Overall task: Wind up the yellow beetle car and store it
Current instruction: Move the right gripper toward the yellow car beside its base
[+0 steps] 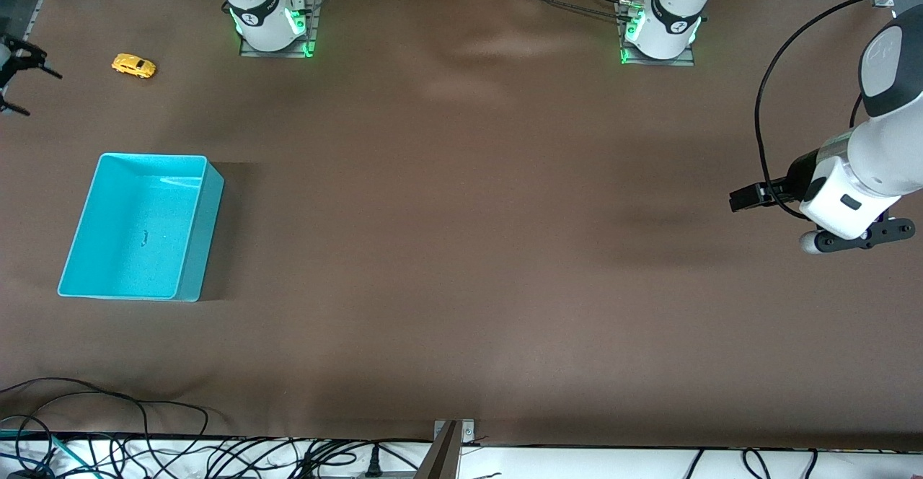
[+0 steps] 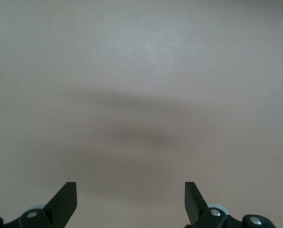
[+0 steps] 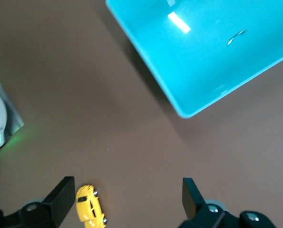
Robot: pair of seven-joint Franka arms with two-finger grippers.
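Note:
The yellow beetle car (image 1: pixel 133 66) stands on the brown table near the right arm's end, farther from the front camera than the turquoise bin (image 1: pixel 108 161). My right gripper (image 1: pixel 42 94) hangs open beside the car, at the table's end. In the right wrist view the car (image 3: pixel 90 209) lies under the open right gripper (image 3: pixel 128 199), close to one finger and untouched, with the bin (image 3: pixel 203 57) past it. Over bare table at the left arm's end my left gripper (image 1: pixel 862 237) waits, and it shows open with nothing between its fingers (image 2: pixel 131 199).
The bin holds only a small dark speck (image 1: pixel 144 236). Both arm bases (image 1: pixel 270 21) (image 1: pixel 660 28) glow green along the table's back edge. Loose cables (image 1: pixel 108 450) lie off the edge nearest the front camera. The brown cover is smooth between the bases.

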